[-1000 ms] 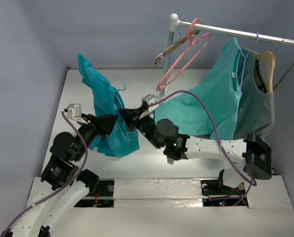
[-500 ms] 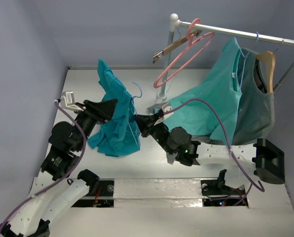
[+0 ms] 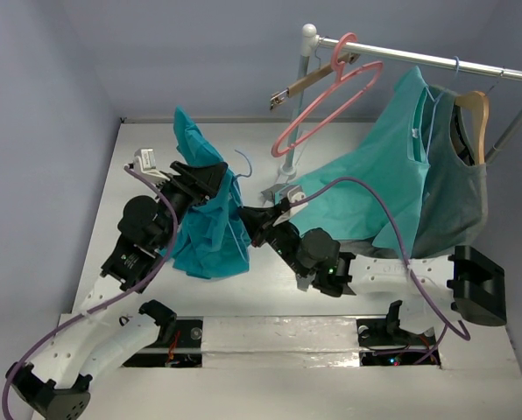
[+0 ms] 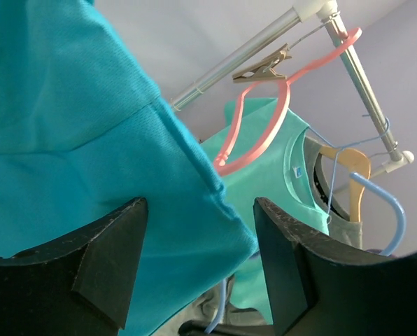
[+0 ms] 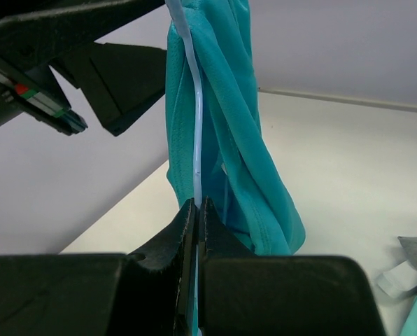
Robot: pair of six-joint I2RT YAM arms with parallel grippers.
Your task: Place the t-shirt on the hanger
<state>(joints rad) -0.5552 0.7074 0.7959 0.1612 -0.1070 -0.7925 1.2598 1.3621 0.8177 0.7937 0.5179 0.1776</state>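
Note:
The blue-teal t-shirt [image 3: 210, 234] hangs bunched on the light-blue wire hanger, whose hook [image 3: 243, 158] sticks up beside it. My right gripper [image 3: 249, 219] is shut on the hanger wire [image 5: 196, 161] and holds it upright above the table, with the t-shirt [image 5: 245, 133] draped just behind the wire. My left gripper [image 3: 205, 180] is open at the t-shirt's upper part. In the left wrist view the cloth [image 4: 89, 147] fills the space above and between the spread fingers [image 4: 107, 255], and a piece of blue wire [image 4: 224, 308] shows below it.
A metal rail [image 3: 436, 63] at the back right carries a pink hanger [image 3: 327, 105], a wooden clip hanger [image 3: 306, 85], a lighter teal shirt [image 3: 375, 184] and a grey garment [image 3: 458, 197] on a wooden hanger. The rail's post [image 3: 296, 114] stands just behind the grippers.
My left gripper has moved up and to the right along the t-shirt. The right gripper has swung the hanger and t-shirt right, then held nearly still.

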